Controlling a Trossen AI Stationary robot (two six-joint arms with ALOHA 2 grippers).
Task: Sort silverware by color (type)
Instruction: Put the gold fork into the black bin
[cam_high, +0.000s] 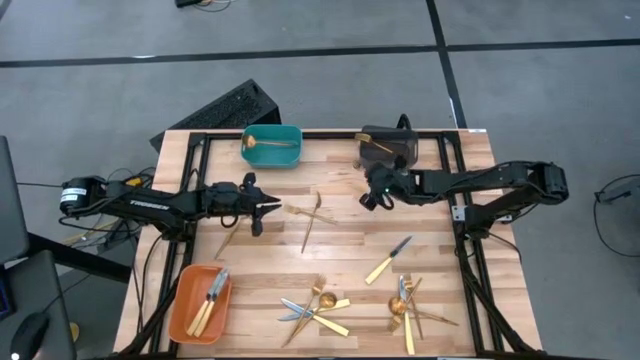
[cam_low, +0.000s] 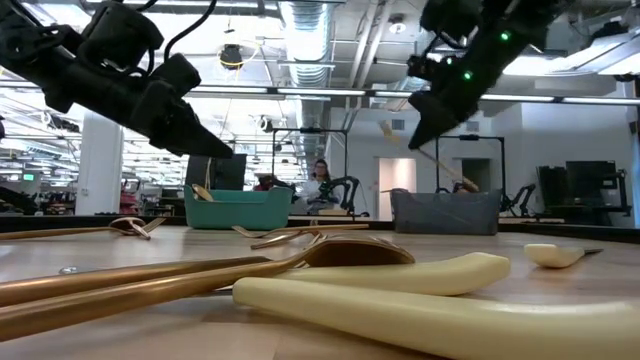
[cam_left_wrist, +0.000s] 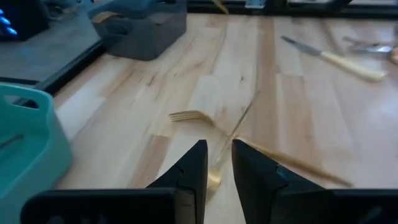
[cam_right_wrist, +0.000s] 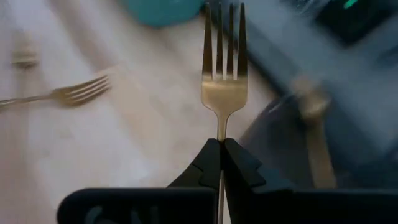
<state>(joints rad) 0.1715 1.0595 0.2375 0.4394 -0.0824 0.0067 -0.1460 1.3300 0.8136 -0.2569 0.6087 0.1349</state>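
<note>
Right claw is clamped on a gold fork by the thin handle, tines pointing forward, near the grey bin at the table's far edge. The grip is narrow, so the fork could pivot or slip if you swing fast. It could also catch the bin rim and land outside.

Left claw hangs above a crossed fork and spoon mid-table with its fingers slightly apart and nothing between them. Closing there could catch both or skid one away.

The rest of the silverware lies loose along the near side; a spoon sits in the teal bin and knives in the orange bin.

Only the right wrist view shows the pinch point. The high view shows just the claw by the bin, and the low view shows the fork is clear of the table.
</note>
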